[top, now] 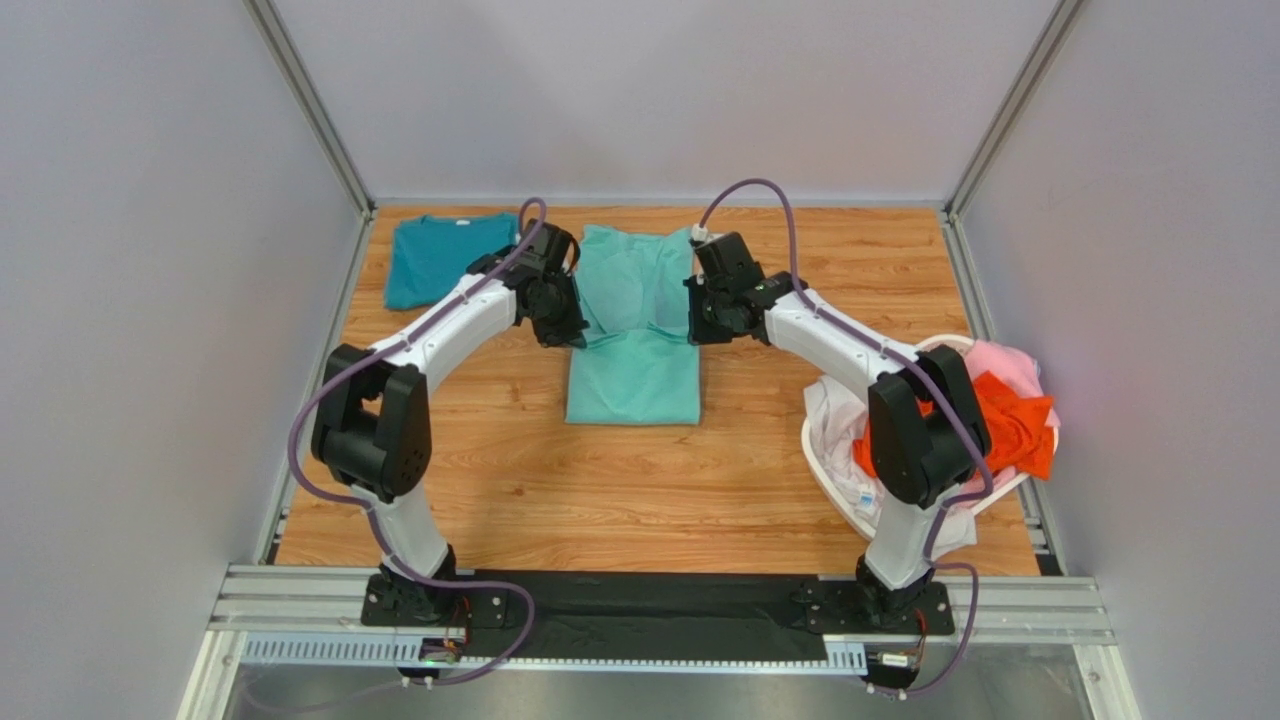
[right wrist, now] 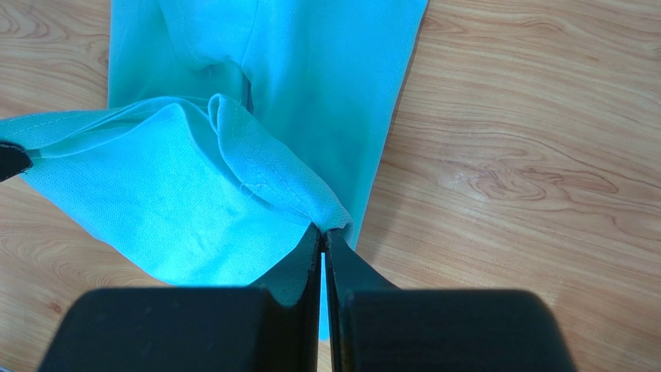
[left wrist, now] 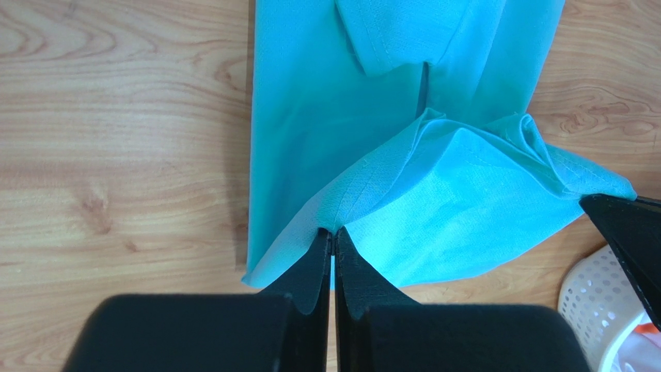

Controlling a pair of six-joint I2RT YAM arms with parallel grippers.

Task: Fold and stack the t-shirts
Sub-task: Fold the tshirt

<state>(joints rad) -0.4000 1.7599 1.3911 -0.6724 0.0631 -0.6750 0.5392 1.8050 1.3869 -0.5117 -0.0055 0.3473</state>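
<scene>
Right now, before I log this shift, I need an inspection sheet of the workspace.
Surface: wooden table, no spills seen.
Job's things: mint shirt mid-table, part folded; teal shirt folded far left; orange shirt and pink shirt in the basket.
Clutter: nothing seen.
Pincers: left pincer and right pincer each shut on the mint shirt's lifted edge.
Cables: purple cables loop along both arms.
Surroundings: grey walls.

1. Wooden table [top: 496, 465]: a light brown top with plank grain.
2. Mint t-shirt [top: 634, 375]: in the centre, toward the far edge, its near part lying flat on the wood.
3. Teal t-shirt [top: 436, 258]: folded flat in the far-left corner.
4. White laundry basket [left wrist: 593, 294]: on the right side, toward the near edge.
</scene>
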